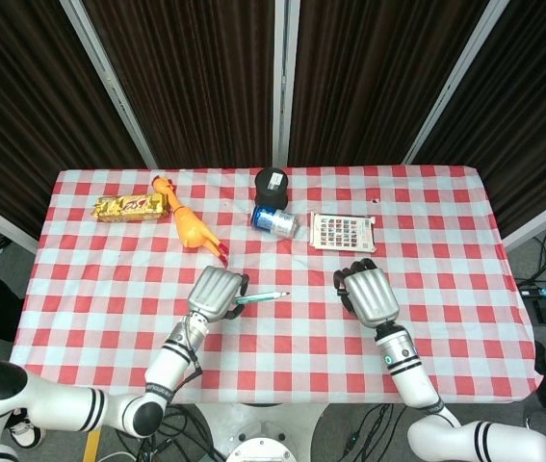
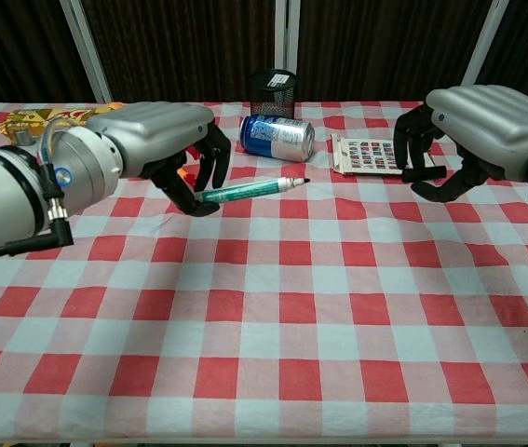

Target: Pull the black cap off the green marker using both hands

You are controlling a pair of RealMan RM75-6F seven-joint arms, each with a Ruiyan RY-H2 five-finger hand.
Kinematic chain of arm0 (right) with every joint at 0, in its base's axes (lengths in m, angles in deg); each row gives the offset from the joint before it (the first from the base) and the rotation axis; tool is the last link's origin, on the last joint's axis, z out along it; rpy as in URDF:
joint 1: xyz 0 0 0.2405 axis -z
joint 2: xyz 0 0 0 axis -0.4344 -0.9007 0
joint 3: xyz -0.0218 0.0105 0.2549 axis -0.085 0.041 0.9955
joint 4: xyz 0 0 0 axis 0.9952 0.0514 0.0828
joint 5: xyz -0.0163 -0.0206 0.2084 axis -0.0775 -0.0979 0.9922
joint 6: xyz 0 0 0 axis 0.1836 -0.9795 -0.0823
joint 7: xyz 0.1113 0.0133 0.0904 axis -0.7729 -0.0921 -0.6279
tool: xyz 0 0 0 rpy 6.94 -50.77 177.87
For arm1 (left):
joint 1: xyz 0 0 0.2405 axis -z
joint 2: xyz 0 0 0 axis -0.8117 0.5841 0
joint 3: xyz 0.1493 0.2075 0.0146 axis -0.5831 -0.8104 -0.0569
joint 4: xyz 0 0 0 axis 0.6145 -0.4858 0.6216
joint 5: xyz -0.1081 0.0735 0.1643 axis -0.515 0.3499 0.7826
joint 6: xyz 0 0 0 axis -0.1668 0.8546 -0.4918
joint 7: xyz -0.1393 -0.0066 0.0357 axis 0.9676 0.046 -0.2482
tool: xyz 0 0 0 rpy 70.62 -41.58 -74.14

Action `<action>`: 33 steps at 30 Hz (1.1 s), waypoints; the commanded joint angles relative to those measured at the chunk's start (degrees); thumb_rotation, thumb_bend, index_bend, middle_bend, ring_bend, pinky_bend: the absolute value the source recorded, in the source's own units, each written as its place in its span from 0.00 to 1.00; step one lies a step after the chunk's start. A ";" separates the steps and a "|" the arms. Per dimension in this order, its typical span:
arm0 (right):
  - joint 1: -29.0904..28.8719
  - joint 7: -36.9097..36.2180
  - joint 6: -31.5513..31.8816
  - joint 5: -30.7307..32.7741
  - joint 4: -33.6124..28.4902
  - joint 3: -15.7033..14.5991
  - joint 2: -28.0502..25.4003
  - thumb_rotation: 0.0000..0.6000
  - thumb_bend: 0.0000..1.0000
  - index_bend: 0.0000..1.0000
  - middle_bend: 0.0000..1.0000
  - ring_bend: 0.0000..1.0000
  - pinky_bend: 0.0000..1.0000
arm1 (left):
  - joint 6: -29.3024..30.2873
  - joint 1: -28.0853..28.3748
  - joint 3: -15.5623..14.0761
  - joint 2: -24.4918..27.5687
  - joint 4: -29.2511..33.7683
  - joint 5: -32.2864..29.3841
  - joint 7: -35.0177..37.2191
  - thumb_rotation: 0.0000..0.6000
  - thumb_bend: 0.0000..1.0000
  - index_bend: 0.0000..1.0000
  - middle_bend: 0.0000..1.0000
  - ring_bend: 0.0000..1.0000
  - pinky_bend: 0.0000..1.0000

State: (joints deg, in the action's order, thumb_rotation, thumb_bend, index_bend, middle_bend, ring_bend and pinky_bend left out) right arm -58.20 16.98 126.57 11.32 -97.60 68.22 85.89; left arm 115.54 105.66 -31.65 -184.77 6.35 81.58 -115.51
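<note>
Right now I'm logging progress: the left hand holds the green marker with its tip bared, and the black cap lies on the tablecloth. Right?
Not quite. The left hand does hold the green marker with its tip bared, but the black cap is pinched in the right hand, above the cloth. The chest view shows it.

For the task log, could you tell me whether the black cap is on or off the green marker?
Off. The left hand holds the green marker with its bare tip exposed; the right hand, well apart, pinches the black cap.
</note>
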 commanded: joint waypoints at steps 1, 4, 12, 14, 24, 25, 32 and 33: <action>0.28 -4.33 -1.31 -1.13 3.91 -0.29 1.83 1.00 0.26 0.73 0.63 0.37 0.31 | -1.90 -0.80 -0.65 -0.49 -2.32 1.19 1.25 1.00 0.41 0.60 0.62 0.94 0.86; -0.13 -6.44 -2.85 -1.29 6.68 -0.19 3.15 1.00 0.26 0.72 0.63 0.37 0.31 | -2.53 -0.90 -0.37 -0.75 -3.13 1.78 1.41 1.00 0.41 0.60 0.62 0.94 0.86; -1.78 -7.89 -7.11 -0.12 11.90 0.56 6.37 1.00 0.23 0.65 0.58 0.33 0.27 | -2.99 -1.50 0.26 -0.77 -3.39 1.84 0.71 1.00 0.41 0.60 0.62 0.94 0.86; -2.08 -7.86 -7.55 0.05 12.56 0.90 6.80 1.00 0.21 0.63 0.56 0.31 0.26 | -3.00 -1.64 0.39 -0.69 -3.21 1.84 0.41 1.00 0.41 0.60 0.62 0.94 0.86; -2.47 -2.84 -10.02 3.76 10.33 1.30 5.40 1.00 0.12 0.39 0.37 0.14 0.13 | -3.09 -2.25 1.04 -0.72 -2.97 2.27 -0.10 1.00 0.41 0.60 0.62 0.94 0.86; -2.40 -2.45 -9.83 4.00 9.92 1.39 5.21 1.00 0.12 0.38 0.36 0.13 0.13 | -3.11 -2.33 1.08 -0.76 -2.96 2.16 -0.22 1.00 0.41 0.60 0.62 0.94 0.86; -1.37 -2.38 -7.22 3.73 5.68 2.17 2.58 1.00 0.10 0.34 0.32 0.09 0.10 | -3.00 -2.90 1.21 -0.75 -2.87 1.86 -0.66 1.00 0.41 0.60 0.62 0.94 0.86; -0.80 -3.33 -5.81 3.05 4.49 2.54 1.81 1.00 0.10 0.33 0.31 0.09 0.10 | -3.05 -3.00 1.20 -0.74 -2.85 1.78 -0.71 1.00 0.41 0.60 0.62 0.94 0.86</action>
State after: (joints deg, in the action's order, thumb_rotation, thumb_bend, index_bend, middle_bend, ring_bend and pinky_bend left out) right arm -59.76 14.73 119.11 15.13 -91.56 70.25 88.83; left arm 112.49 102.67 -30.45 -185.52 3.49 83.38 -116.21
